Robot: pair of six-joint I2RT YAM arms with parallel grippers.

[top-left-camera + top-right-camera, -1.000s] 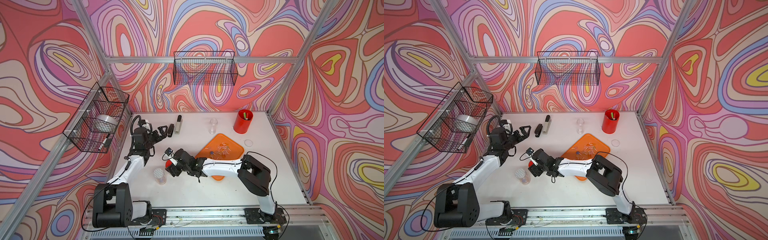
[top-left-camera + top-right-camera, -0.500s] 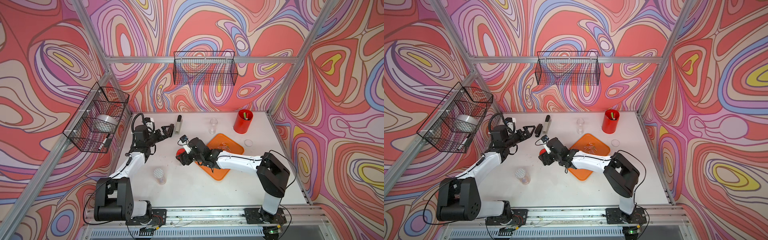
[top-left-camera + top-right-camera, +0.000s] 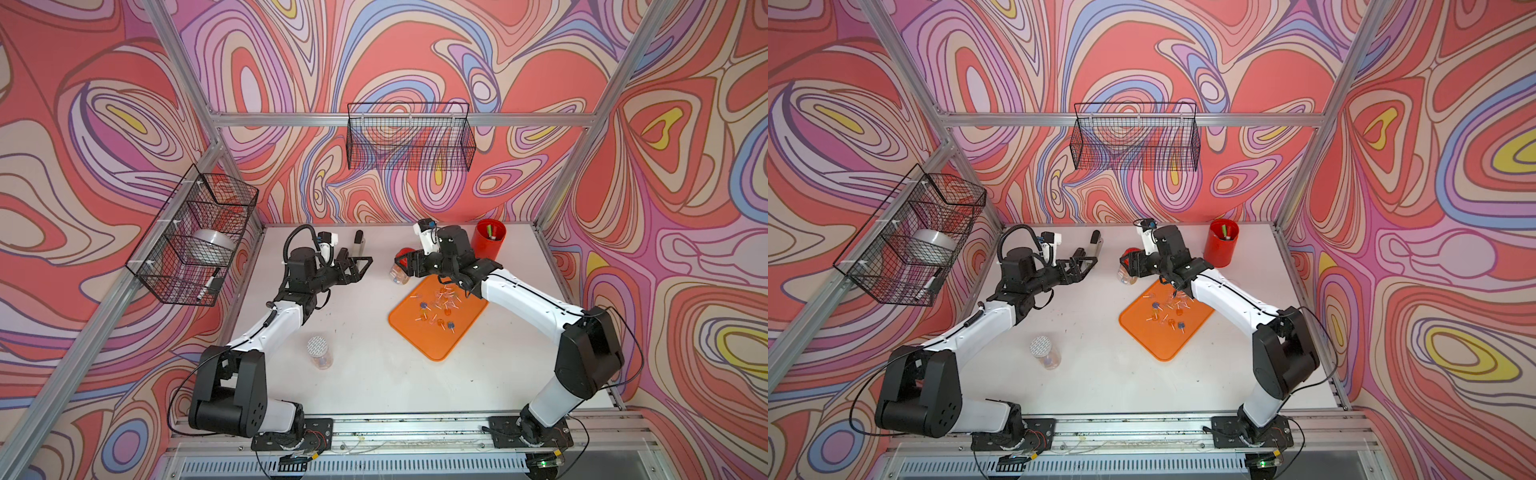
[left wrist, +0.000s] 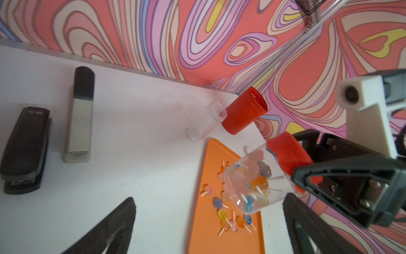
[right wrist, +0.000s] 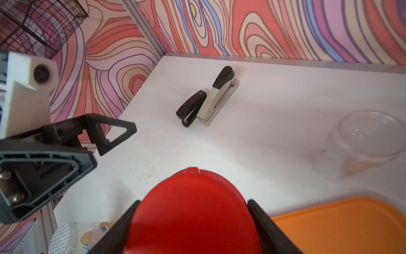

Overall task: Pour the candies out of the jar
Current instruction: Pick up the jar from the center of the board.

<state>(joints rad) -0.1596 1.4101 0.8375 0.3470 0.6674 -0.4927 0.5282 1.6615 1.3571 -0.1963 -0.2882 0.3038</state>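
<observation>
On the white table (image 3: 1100,374), an orange tray (image 3: 1158,345) with loose candies (image 3: 1167,309) scattered over its far half. Just beyond the tray's far corner, the right gripper (image 3: 1128,262), jaws clamped on a red-capped clear jar (image 3: 1126,277). Opposite, well apart, the left gripper (image 3: 1086,262), jaws spread wide, nothing between. Nearer the front, a second jar (image 3: 1045,353), upright, white-topped. By the back wall, a red cup (image 3: 1221,245).

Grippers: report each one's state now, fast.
Left gripper: open, holding nothing.
Right gripper: closed on the jar by its red lid, candies inside.
</observation>
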